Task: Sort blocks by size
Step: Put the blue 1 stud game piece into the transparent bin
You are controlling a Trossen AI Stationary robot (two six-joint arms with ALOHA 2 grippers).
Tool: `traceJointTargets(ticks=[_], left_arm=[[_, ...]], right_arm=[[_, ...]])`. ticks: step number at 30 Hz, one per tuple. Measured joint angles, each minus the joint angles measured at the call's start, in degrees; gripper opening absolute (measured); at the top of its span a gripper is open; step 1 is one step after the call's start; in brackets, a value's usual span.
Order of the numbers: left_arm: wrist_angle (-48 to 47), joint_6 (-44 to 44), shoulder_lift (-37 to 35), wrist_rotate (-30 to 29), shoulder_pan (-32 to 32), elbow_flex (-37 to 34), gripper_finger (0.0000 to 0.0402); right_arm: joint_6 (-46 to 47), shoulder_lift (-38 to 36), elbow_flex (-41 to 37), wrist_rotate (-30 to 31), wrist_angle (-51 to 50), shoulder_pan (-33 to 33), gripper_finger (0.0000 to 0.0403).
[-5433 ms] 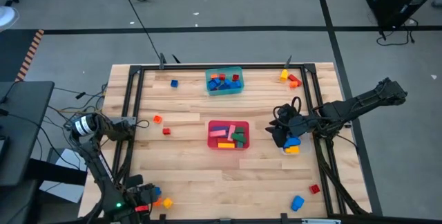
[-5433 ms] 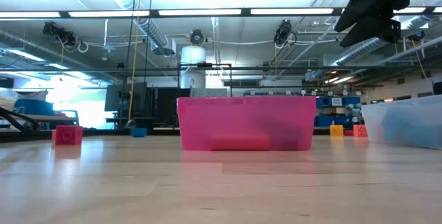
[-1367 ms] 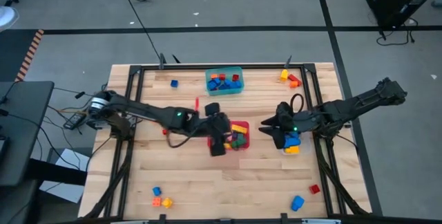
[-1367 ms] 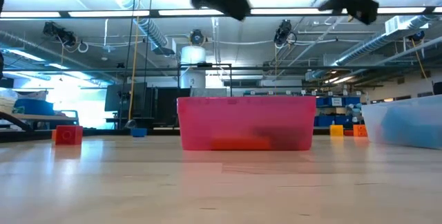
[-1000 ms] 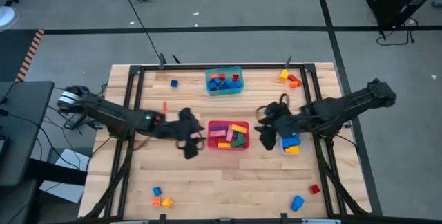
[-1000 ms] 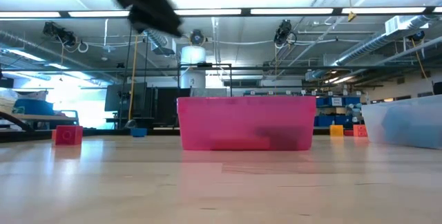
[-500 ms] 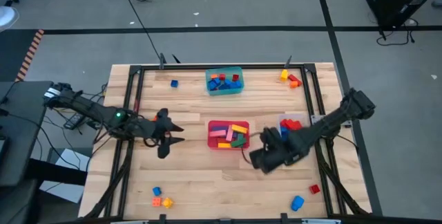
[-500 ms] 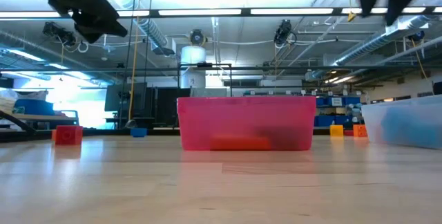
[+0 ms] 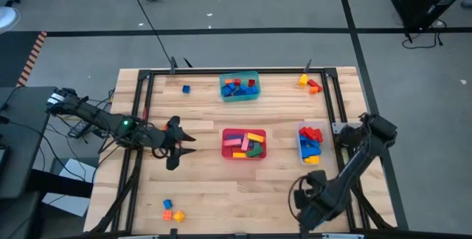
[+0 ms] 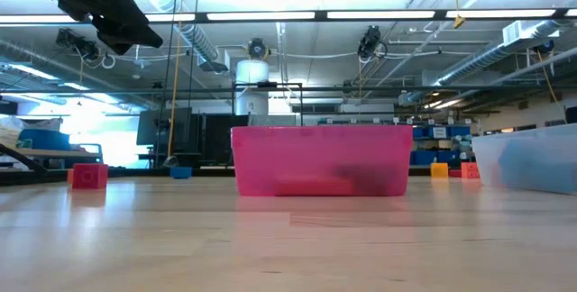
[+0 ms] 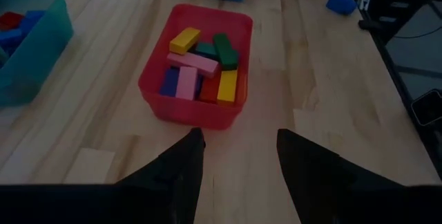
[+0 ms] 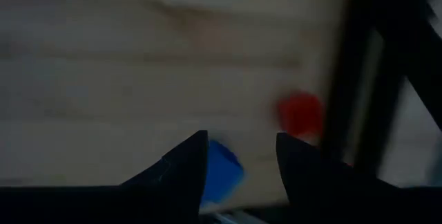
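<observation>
On the table (image 9: pixel 199 180), the left arm reaches in from its side; the left claw (image 9: pixel 183 144) hovers just beside the red tub (image 9: pixel 244 144), fingers spread and empty. That tub holds long bars. Beyond it from the left claw stands the clear tub (image 9: pixel 310 144), and off to one side the teal tub (image 9: pixel 240 86), both with blocks inside. The right claw (image 9: pixel 301 203) hangs low near the table's front edge, fingers apart, over a blue block (image 12: pixel 221 171) with a red block (image 12: pixel 300 113) near.
</observation>
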Motion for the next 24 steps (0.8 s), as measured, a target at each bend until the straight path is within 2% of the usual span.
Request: traceJointTargets(ticks=[5, 13, 24], left_arm=[[0.0, -0.2, 0.0, 0.0, 0.0, 0.0, 0.0192], [1.2, -1.4, 0.0, 0.0, 0.0, 0.0, 0.0192], [3.9, -1.5, 0.7, 0.0, 0.0, 0.1, 0.0192]], right_arm=[[3.7, 3.3, 0.0, -7.6, 3.0, 3.0, 0.0211], [5.1, 6.4, -0.1, -6.2, 10.4, 4.8, 0.0244], [5.2, 9.0, -0.2, -4.9, 12.8, 6.4, 0.0243]])
